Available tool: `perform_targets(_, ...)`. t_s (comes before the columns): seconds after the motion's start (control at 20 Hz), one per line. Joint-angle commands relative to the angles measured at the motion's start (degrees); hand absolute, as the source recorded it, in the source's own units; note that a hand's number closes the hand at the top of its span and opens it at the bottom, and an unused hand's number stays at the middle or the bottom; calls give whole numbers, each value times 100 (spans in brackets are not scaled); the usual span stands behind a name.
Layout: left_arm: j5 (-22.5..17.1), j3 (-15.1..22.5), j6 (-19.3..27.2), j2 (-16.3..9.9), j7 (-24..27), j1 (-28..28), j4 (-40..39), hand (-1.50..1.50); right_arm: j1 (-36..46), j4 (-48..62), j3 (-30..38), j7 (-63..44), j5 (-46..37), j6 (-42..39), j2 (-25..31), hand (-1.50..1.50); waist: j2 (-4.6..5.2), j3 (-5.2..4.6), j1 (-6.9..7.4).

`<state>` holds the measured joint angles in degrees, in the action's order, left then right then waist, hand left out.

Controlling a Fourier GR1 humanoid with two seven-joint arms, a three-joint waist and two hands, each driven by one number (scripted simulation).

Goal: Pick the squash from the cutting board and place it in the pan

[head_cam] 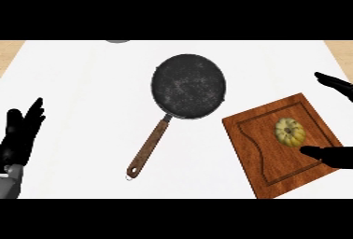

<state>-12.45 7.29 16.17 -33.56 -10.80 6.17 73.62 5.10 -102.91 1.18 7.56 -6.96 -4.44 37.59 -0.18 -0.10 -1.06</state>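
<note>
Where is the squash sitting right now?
In the head view, the round yellow-green squash lies on the brown wooden cutting board at right, between the right hand's thumb and fingers, right of the black pan.

The cutting board [265,144] is showing reddish-brown wood with visible grain and a slight sheen; the pan [188,85] is looking like dark, matt metal, speckled and rough inside, its handle [149,148] looking wooden and brown; the squash [289,132] is wearing a yellow-green, ribbed, dull skin; the worktop [82,74] is appearing smooth, white and matt.
</note>
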Motion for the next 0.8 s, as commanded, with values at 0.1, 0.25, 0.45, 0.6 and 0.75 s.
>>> perform_targets(0.1,102,93,-23,81,-34,48,31,0,475,-615,-408,-1777,-1069,-646,1133,-150,-2,-24,135)
perform_targets(0.25,175,124,-15,263,158,237,-298,0,674,-663,-895,-2391,-1596,-1149,1494,-150,55,-30,142)
perform_targets(0.45,230,103,-57,160,2,362,-230,0,1175,-1107,-1605,-3796,-1771,-2076,1538,-150,34,-26,219)
perform_targets(0.6,270,234,23,307,-218,325,23,0,1538,-947,-2209,-4353,-2133,-2617,1425,-150,36,-11,304)
perform_targets(0.75,189,42,-189,150,-37,102,-6,0,1831,-760,-2721,-4926,-2453,-2962,936,-150,27,-1,280)
